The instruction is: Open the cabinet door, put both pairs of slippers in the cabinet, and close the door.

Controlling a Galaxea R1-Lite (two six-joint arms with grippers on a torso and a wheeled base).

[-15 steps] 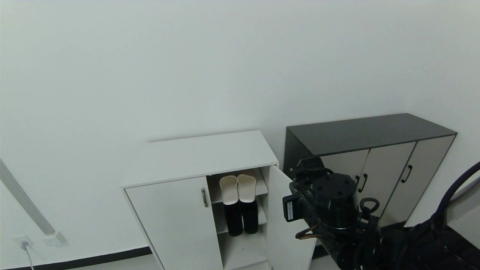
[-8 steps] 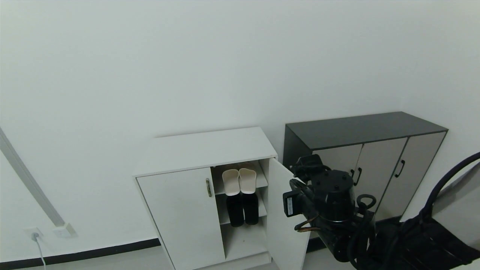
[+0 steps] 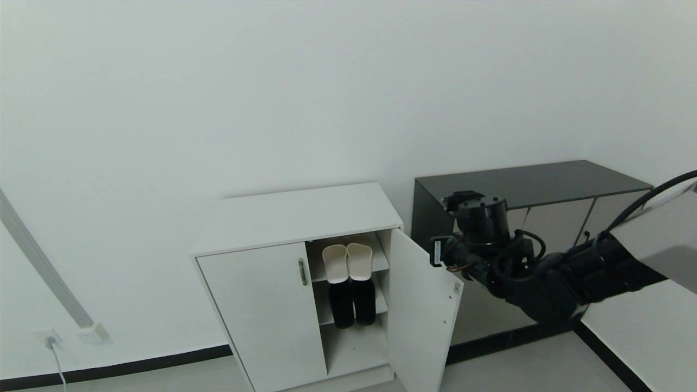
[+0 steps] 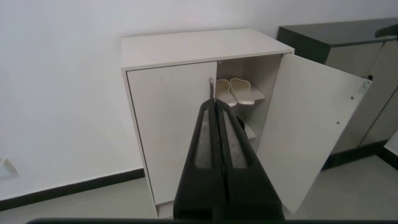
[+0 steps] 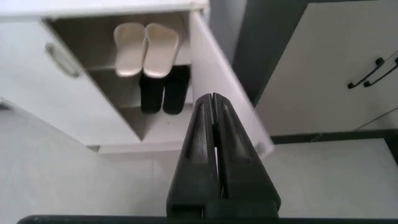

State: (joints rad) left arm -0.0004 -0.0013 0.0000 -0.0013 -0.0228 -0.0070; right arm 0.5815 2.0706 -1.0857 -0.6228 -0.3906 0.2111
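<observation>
While the right-hand door [image 3: 422,310] of the white cabinet [image 3: 297,215] stands swung out toward me, I see both pairs already inside. The white slippers [image 3: 347,262] are on the top shelf, side by side, ends hanging over the shelf's front edge. The black slippers [image 3: 353,303] are right below them on the middle shelf, also side by side. The bottom shelf is bare. The left-hand door [image 3: 256,316] is flush shut, with its metal handle [image 3: 300,271] at the inner edge next to the opening. My right arm [image 3: 544,277] comes in from the right, with its wrist in front of the dark cabinet [image 3: 533,182] and just beside the free edge of the open door. I can't tell whether it touches the door. The right gripper [image 5: 213,99] is clenched with nothing in it, fingers pressed together, pointing down past the open door toward the shelves. The left gripper [image 4: 216,102] is also clenched and empty, held back from the cabinet front and lined up roughly with the handle. A wall socket [image 3: 49,341] with a plugged cable sits low on the wall, well left of the cabinet.
</observation>
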